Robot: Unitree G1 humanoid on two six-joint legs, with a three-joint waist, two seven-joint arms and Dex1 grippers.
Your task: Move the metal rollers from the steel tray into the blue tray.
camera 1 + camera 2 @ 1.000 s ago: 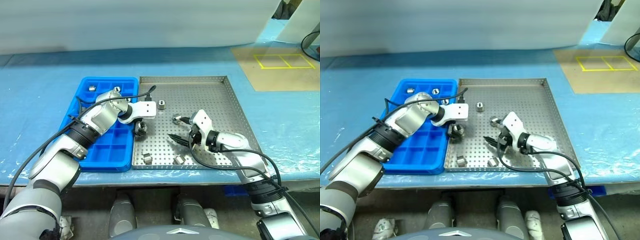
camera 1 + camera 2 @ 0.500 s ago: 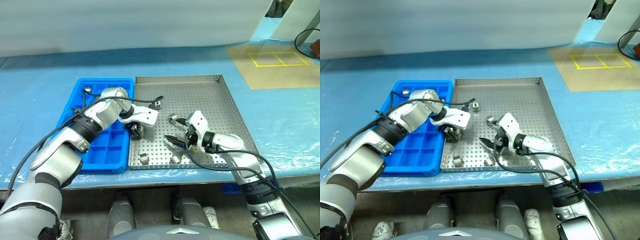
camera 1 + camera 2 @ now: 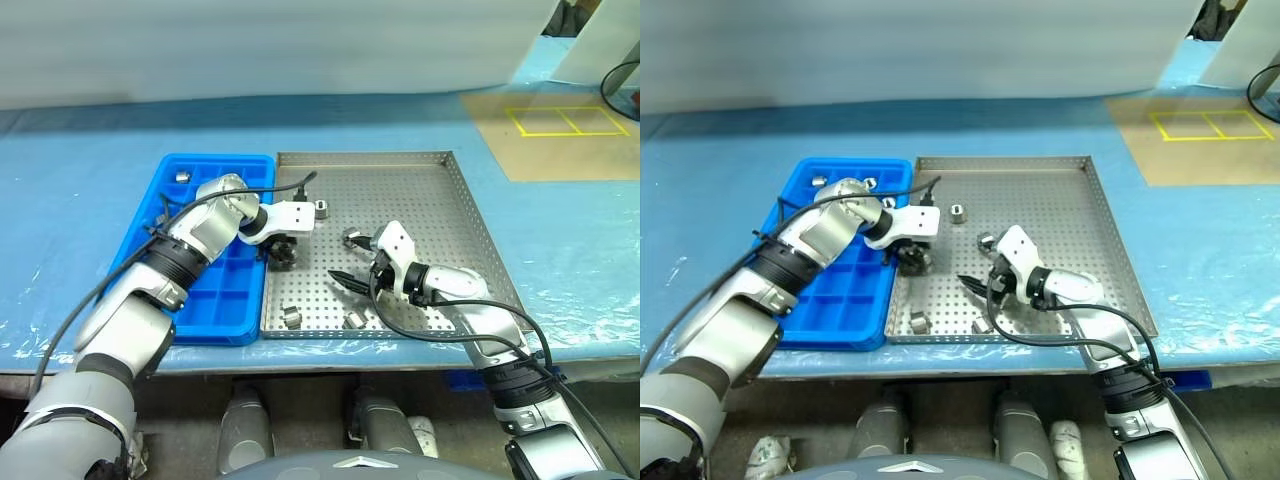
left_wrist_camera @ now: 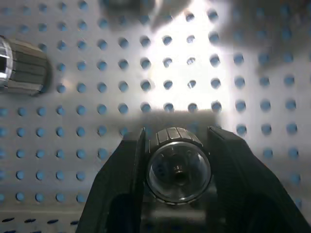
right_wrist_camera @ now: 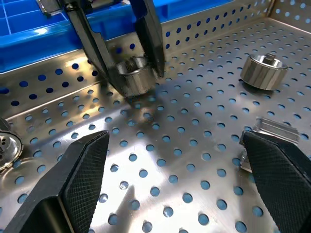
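Note:
The steel tray [image 3: 410, 185] lies mid-table with the blue tray [image 3: 215, 290] against its left side. My left gripper [image 3: 283, 250] hangs over the steel tray's left part, shut on a metal roller [image 4: 179, 165] that sits between its two fingers [image 5: 146, 34]. My right gripper [image 3: 348, 276] rests low over the tray's middle, open, with nothing between its jaws. Loose metal rollers lie on the perforated floor: one [image 3: 322, 209] further back, one [image 3: 352, 237] by the right gripper, and two near the front rim [image 3: 290, 316] [image 3: 354, 319]. Three rollers [image 3: 818, 181] [image 3: 869, 183] sit in the blue tray's far compartments.
Blue sheeting [image 3: 70, 210] covers the table. A tan mat with yellow square markings [image 3: 565, 140] lies at the far right. A white board [image 3: 300, 50] runs along the back. Black cables [image 3: 440, 335] trail from both wrists.
The left gripper, open over the roller a second ago, has shut on it. The right arm has stayed in place. The camera view shifted slightly.

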